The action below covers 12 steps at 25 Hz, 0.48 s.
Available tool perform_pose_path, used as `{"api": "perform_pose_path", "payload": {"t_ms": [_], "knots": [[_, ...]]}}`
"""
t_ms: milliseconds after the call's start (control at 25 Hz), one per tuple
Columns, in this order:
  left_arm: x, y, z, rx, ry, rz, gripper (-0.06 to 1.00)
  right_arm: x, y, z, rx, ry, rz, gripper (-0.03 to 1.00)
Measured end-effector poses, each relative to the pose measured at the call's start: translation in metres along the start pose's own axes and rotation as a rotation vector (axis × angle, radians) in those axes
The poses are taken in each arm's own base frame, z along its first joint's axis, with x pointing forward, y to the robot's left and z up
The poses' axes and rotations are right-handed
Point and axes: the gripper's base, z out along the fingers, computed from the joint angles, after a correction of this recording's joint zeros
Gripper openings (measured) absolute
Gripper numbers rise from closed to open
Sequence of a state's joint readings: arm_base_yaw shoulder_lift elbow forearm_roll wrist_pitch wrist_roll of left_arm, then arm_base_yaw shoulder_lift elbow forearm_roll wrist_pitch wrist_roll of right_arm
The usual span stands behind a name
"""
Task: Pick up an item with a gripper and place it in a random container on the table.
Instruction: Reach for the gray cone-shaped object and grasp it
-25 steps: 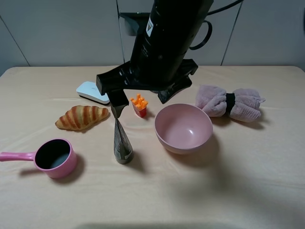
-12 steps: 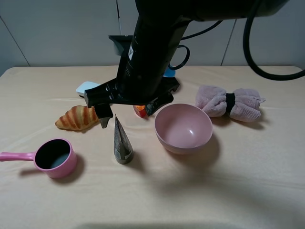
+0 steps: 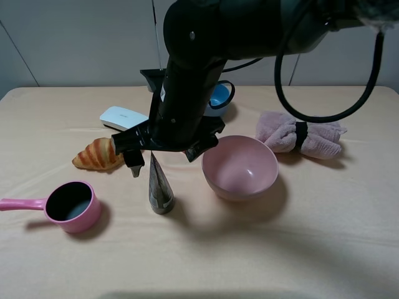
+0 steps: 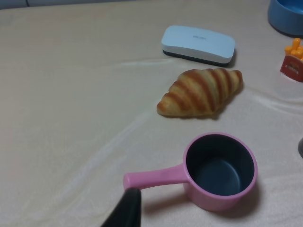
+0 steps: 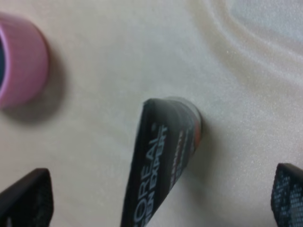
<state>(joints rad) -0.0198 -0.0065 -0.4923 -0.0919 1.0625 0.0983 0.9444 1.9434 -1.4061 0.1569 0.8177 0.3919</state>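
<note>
Tube (image 3: pixel 159 187), high view: seems to stand on its cap on the table (image 3: pixel 280 249), crimped end up. It sits between the croissant (image 3: pixel 96 154) and the pink bowl (image 3: pixel 240 187), touching neither.
Change, high view: over the last second the right gripper (image 3: pixel 163 161) has dropped and slid toward the croissant (the blue bowl (image 3: pixel 219 96) now shows behind the arm). The tube has not moved.
Meaning: the approach looks nearly done, but no grasp has been made. Nothing is lifted and the pink bowl is empty.
Right gripper, high view: spread wide, with a finger on either side of the tube's upper end and both apart from it.
Left wrist view: the left gripper (image 4: pixel 127 208) shows only one dark fingertip, near the handle of the pink saucepan (image 4: pixel 220 172). Whether it is spread or clenched I cannot tell.
Right wrist view: the tube lies midway between the two fingertips (image 5: pixel 26 198), print toward the camera, with a clear gap on each side.
Next, as I judge: sink slightly, then close across the flat body.
</note>
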Motion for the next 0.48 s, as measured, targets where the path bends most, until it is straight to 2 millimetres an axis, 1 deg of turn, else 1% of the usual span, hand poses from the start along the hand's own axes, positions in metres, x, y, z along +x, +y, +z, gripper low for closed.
{"api": "perform_pose_path", "payload": {"t_ms": [200,480], "knots": [[0.000,0.000,0.000,0.000,-0.001,0.000,1.00,0.001,-0.003,0.018,0.019,0.035,0.016,0.69],[0.000,0.000,0.000,-0.001,-0.001,0.000,1.00,0.002,-0.005,0.036,0.028,0.057,0.030,0.69]]}}
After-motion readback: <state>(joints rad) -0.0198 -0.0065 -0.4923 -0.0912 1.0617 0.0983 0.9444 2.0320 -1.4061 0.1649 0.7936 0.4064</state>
